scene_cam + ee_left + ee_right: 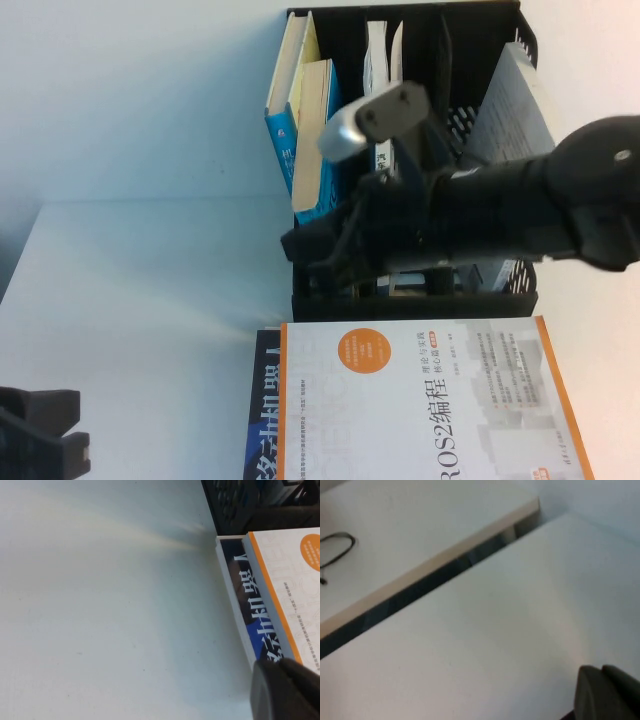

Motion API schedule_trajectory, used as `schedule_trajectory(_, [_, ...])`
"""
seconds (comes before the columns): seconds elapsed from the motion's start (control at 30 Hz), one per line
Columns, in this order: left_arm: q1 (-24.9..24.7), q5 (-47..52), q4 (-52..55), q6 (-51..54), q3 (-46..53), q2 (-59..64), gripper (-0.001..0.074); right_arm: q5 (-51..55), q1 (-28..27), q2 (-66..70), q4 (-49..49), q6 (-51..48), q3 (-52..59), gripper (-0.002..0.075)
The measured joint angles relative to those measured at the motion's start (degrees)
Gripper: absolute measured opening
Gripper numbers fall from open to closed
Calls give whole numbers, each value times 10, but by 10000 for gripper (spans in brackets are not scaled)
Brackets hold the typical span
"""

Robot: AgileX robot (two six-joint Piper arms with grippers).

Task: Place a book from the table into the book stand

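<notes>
The book (266,405) lies flat on the white table (150,300) at the front. Only a dark blue strip with white Chinese characters shows, because the white orange-edged ROS2 book (420,400) lies on top of it. The left wrist view shows the same strip (245,605). The black book stand (415,300) stands behind them with several books upright in its slots. My right gripper (295,245) reaches across the stand's front, shut and empty; its fingertips (592,690) show over bare table. My left gripper (40,440) rests at the front left, shut and empty (282,672).
A blue-spined, yellow-covered book (300,130) leans in the stand's left slot. White books (380,50) stand in the middle slots, and another (510,100) tilts at the right. The ROS2 book also shows in the left wrist view (295,590). Bare table lies to the left.
</notes>
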Motion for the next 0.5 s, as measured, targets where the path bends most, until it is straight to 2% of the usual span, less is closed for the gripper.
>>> schedule_trajectory(0.1, [0, 0, -1, 0, 0, -1, -4, -22, 3, 48, 0, 46, 4, -3])
schedule_trajectory(0.2, [0, 0, -4, 0, 0, -2, -4, -90, 6, 82, 10, 72, 4, -3])
schedule_trajectory(0.4, [0, 3, -4, 0, 0, -2, -4, -252, 10, 120, 44, 78, -45, -3])
schedule_trajectory(0.5, [0, 3, -4, 0, 0, -2, -4, -296, 9, 123, 45, 78, -77, -3])
